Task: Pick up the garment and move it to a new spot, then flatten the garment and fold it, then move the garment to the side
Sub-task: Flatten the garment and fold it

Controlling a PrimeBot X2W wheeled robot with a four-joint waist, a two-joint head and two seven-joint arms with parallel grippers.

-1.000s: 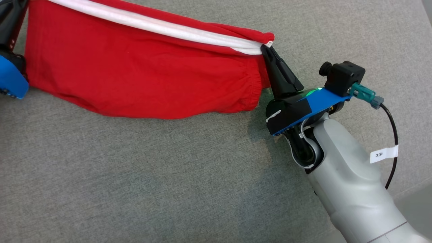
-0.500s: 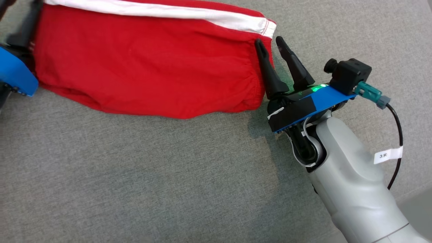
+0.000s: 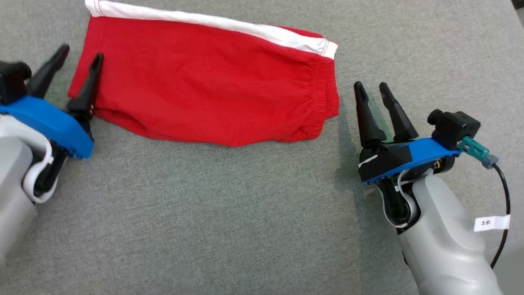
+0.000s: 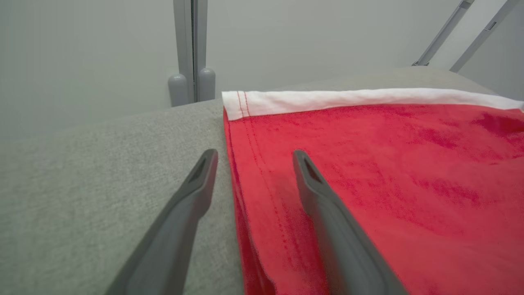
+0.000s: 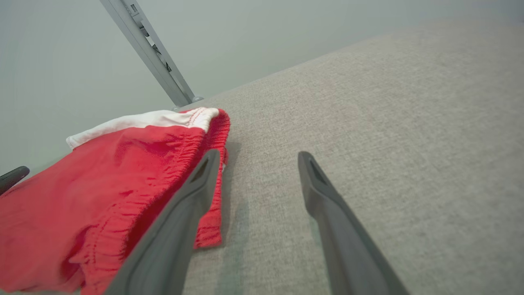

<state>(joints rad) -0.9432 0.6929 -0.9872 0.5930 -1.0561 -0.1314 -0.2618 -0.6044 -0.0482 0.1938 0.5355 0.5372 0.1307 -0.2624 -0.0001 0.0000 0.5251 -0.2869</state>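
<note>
- The garment [image 3: 213,86] (red shorts with a white side stripe [image 3: 213,20]) lies on the far half of the grey fabric-covered desk [image 3: 229,213], between the two arms.
- Left end effector [image 3: 81,53]: fingers apart, holding nothing. One finger is over the leg hem and the other over bare desk; contact cannot be confirmed.
- Right end effector [image 3: 371,86]: fingers apart, empty, just beside the gathered waistband [image 3: 325,98] and clear of it.
- Orientation: the long axis runs left to right, roughly parallel to the desk's far edge. The waistband faces the right edge, the hem faces the left edge, and the stripe lies along the far side.
- Step in hand (judged): letting go after the lengthwise fold.
- Procedure: lay the striped edge down and let go, one end effector per end.
- Caution: the near edge bulges unevenly, so flatten it first, or any further fold will likely trap a crease.
</note>
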